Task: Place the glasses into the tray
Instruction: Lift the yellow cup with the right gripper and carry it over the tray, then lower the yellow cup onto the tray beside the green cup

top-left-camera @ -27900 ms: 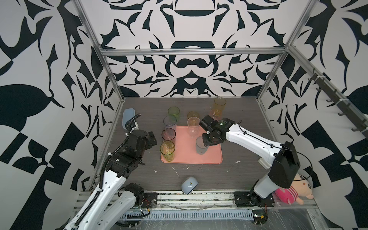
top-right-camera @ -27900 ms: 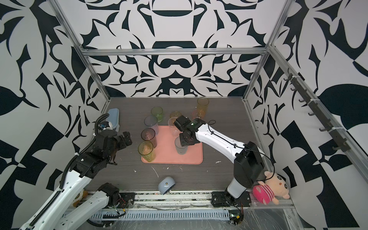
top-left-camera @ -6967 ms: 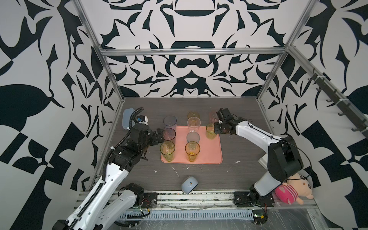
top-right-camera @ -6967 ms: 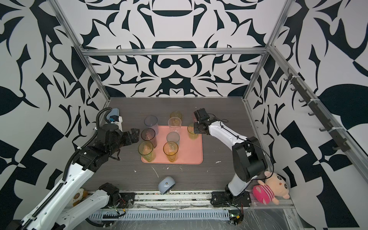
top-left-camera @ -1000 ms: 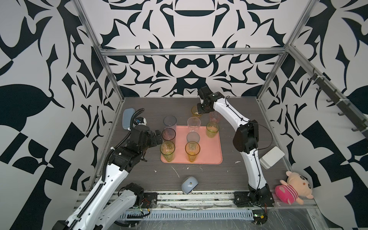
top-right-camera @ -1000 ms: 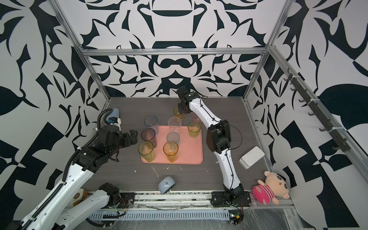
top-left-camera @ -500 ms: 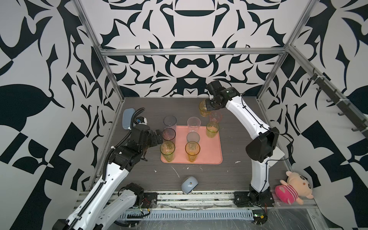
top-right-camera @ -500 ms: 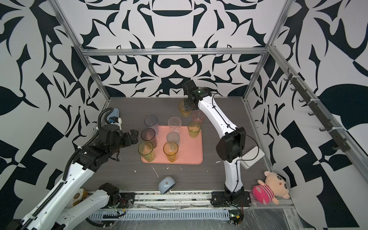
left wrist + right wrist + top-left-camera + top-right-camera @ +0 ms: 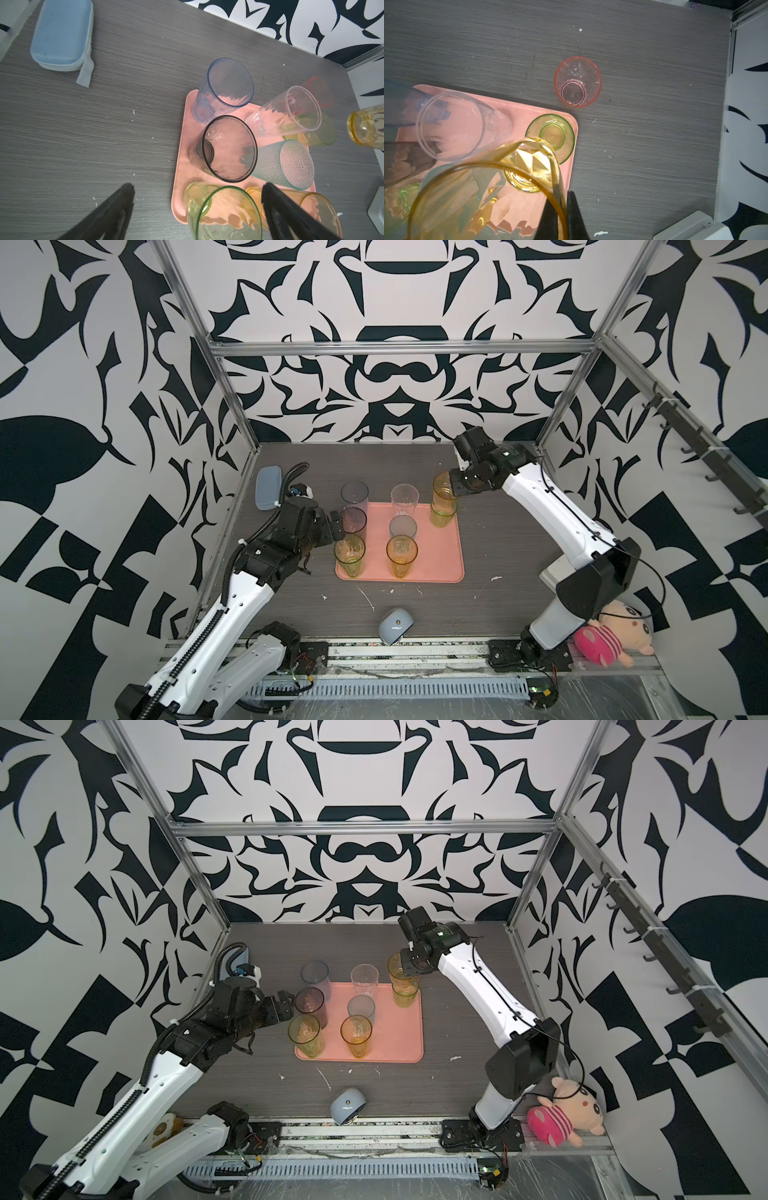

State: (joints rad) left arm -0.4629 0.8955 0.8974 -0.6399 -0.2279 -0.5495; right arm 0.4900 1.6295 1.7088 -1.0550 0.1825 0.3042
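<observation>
The salmon-pink tray (image 9: 446,560) (image 9: 405,1040) lies mid-table. On it stand several glasses: dark grey (image 9: 353,520), yellow-green (image 9: 350,553), amber-orange (image 9: 401,556), teal dimpled (image 9: 403,526), clear (image 9: 404,499) and a short green one (image 9: 551,134). A blue-grey glass (image 9: 222,89) stands at the tray's far-left corner. My right gripper (image 9: 457,489) (image 9: 562,207) is shut on the rim of an amber glass (image 9: 444,489) (image 9: 400,969), which hangs above the short green one. A short pink glass (image 9: 577,82) stands on the table beyond the tray. My left gripper (image 9: 330,526) (image 9: 198,187) is open and empty, left of the tray.
A pale-blue case (image 9: 267,488) (image 9: 62,35) lies at the far left. A pale-blue mouse-like object (image 9: 395,624) sits near the front edge. A white box (image 9: 552,572) and a plush toy (image 9: 611,632) are at the right, behind my right arm.
My right arm has lifted the amber glass from the table behind the tray and carried it right and nearer, over the tray's far-right corner. The left arm has moved a little.
</observation>
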